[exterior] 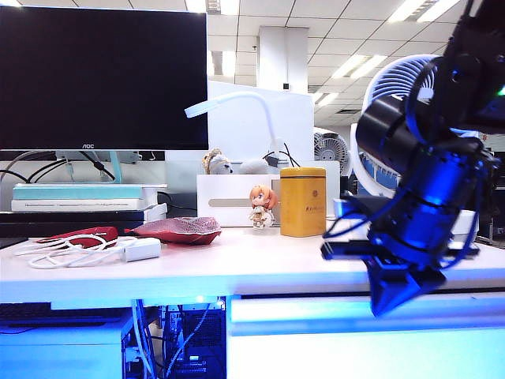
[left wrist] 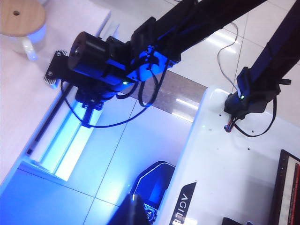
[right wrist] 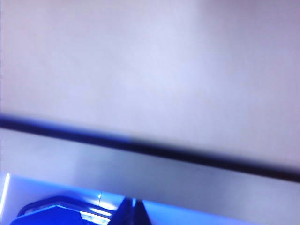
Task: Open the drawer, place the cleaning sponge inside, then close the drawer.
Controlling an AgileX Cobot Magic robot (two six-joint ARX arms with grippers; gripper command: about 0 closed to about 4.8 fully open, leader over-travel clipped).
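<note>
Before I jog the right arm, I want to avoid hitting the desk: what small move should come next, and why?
Probably ease the right gripper slowly in toward the top edge of the drawer. Its jaws are shut, its tip hangs just before the slightly open drawer's white front, and no handle shows, so the lip seems the only purchase. The left gripper is shut, away from it.

- A black monitor (exterior: 102, 75) sat way off to the claw's far side, up top.
- Yellow tin (exterior: 303, 201) and a little figurine (exterior: 262, 205) stood just behind it.
- Red pouch (exterior: 177, 230) and white cable (exterior: 71, 253) lay further over.
</note>
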